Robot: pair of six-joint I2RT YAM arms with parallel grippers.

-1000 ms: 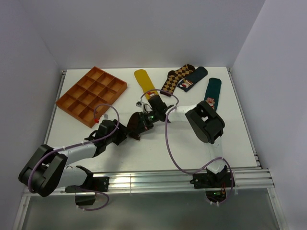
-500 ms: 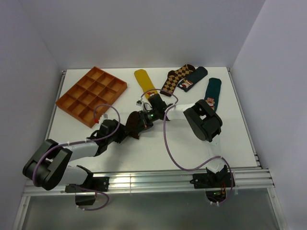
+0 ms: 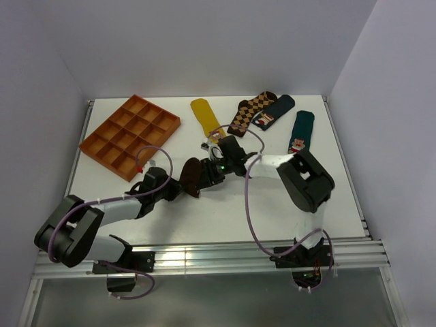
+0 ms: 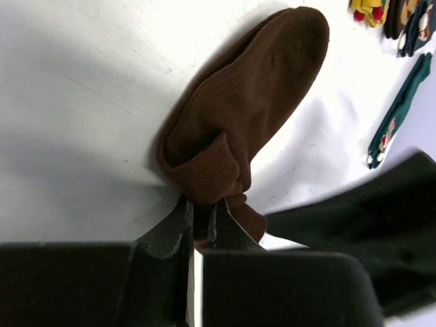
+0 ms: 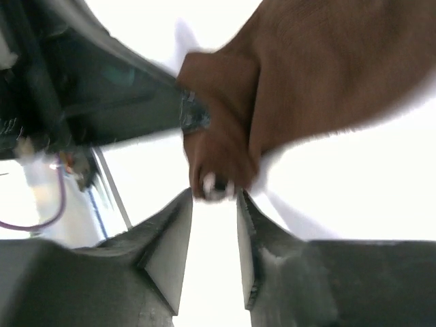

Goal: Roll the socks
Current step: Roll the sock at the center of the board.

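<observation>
Rolling is barely begun: on the white table (image 3: 211, 218), the dark brown sock (image 4: 252, 116) shows one cuff fold, pinched by the left gripper (image 4: 201, 204). The right gripper (image 5: 213, 197) is parted, nothing held. Most of the sock lies flat.

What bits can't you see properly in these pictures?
- Brown sock, left wrist view: its near end disappears between the shut left jaws.
- Right wrist view: blurry, so whether the open right jaws touch the sock is unclear.
- Green sock, top view: its picture is too small.
- Yellow sock, left wrist view: cut off by the top edge.
</observation>
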